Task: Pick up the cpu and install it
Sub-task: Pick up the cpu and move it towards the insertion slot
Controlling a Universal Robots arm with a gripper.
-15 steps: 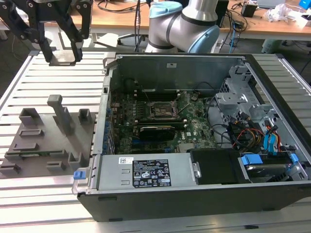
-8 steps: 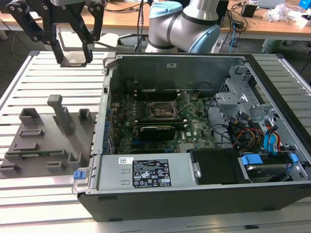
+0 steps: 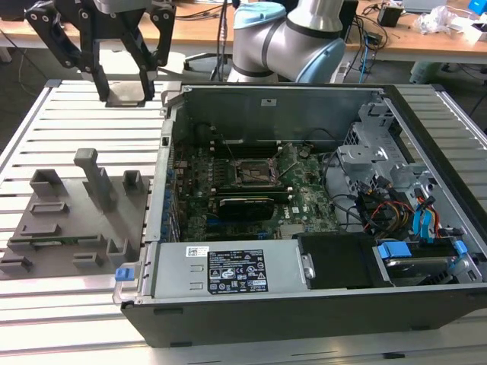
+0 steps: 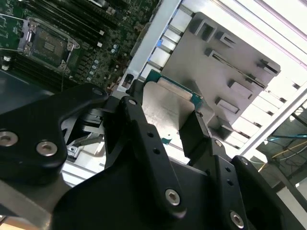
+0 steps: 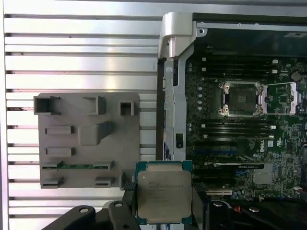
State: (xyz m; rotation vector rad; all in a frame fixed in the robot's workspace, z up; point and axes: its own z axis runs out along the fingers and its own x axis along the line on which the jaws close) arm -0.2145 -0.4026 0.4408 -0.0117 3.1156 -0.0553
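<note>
At the exterior view's left, you have the grey plastic tray (image 3: 76,217) lying flat on the slatted metal desk (image 3: 68,125). Beyond the tray's far edge, your pincer (image 3: 124,93) hangs above the desk, clamped on the cpu (image 3: 125,99), which it holds level.

In the first wrist view the cpu (image 5: 164,199) turns its shiny silver top and thin green rim up to you, with the tray (image 5: 88,139) off to one side below it. In the second wrist view the two black fingers (image 4: 136,129) press on opposite edges of the cpu (image 4: 165,108).

Moving right in the exterior view, you come to the open computer case (image 3: 304,323), lying on its side just beside the tray. Inside it the green motherboard (image 3: 228,209) lies flat, and the square socket (image 3: 255,172) sits near the board's middle, well apart from the cpu. The robot arm (image 3: 297,38) rises behind the case. At the case's right end you see a bundle of coloured cables (image 3: 388,209).
</note>
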